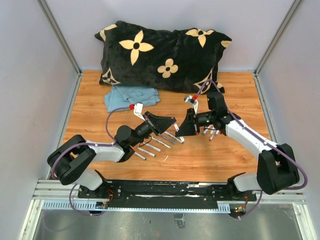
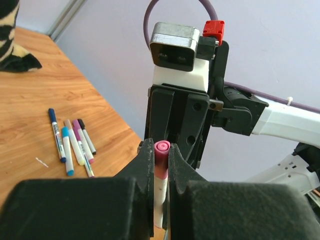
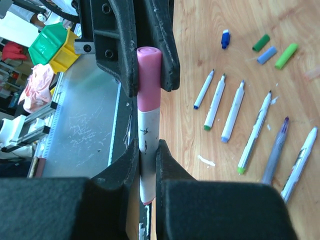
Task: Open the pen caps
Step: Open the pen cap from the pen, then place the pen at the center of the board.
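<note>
Pink pen cap [image 3: 148, 100] hangs in mid-air between the arms, above the bench [image 1: 210, 155], left jaws clamped on it, right jaws clamped on the white barrel [image 3: 148, 127]. A straight pull along the pen's axis, without bending, should part them cleanly.

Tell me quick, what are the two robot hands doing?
Left gripper: shut on the pink cap.
Right gripper: shut on the pen, on its white part.
</note>
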### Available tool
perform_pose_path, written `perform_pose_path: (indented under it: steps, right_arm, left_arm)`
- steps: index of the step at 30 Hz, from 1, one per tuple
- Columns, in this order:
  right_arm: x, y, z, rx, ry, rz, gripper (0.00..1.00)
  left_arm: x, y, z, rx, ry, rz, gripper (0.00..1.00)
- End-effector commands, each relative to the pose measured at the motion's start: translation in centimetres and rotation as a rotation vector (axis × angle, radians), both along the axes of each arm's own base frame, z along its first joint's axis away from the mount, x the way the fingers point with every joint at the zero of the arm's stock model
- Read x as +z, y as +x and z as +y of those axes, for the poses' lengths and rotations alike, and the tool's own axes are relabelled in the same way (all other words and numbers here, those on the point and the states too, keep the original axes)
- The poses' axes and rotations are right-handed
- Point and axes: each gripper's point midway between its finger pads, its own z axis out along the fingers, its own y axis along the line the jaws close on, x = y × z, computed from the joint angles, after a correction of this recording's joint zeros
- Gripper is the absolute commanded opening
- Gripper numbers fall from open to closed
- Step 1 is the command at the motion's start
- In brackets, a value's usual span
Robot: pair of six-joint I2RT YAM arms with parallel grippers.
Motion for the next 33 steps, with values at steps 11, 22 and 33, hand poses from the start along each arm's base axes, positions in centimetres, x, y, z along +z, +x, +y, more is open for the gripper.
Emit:
perform_pose_path:
  steps: [11, 22, 33]
  right_arm:
    - [-0.2, -1.8, 0.7, 0.081, -0.016, -0.010, 0.01]
    - [-6.6, 5.8, -3.5, -0.217, -0.518, -0.270, 0.06]
    - [-12.2, 8.9, -2.5, -0.127, -0.796, -0.169, 0.11]
  left_arm:
    - [10.1, 6.0, 13.9, 0.453, -0.192, -0.167, 0.00]
    - [-2.0, 4.4, 12.7, 0.348, 0.113, 0.147, 0.00]
    - [-10.1, 3.1, 14.9, 0.425, 0.319, 0.419, 0.00]
